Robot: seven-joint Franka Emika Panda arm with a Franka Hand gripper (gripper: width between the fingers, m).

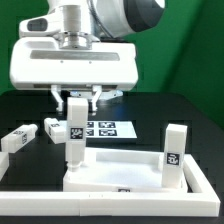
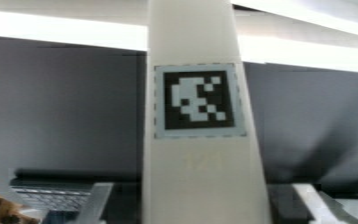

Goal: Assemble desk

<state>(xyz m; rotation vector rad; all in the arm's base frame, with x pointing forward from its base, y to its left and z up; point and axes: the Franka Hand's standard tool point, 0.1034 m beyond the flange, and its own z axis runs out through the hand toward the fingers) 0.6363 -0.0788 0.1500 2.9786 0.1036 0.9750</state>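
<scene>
The desk top is a white plastic tray, rectangular, smooth and matte, with a low raised rim. It lies flat on the black bench.

One upright leg stands at the desk top's corner on the exterior view's left. It is a plain white square-sided block with a small black-and-white square tag on one face. In the wrist view this leg fills the middle of the picture, and its surface looks slightly grainy.

A second leg of the same shape and tag stands upright at the desk top's corner on the exterior view's right. Two loose legs lie on their sides beyond the desk top, off its left end in the exterior view. The marker board lies flat on the bench behind the desk top.

The arm comes down from above. Its broad white wrist block sits tilted over the desk top's left part. The hand points down at a slant and is clenched around the top end of the upright leg, with a finger on either side of it.
</scene>
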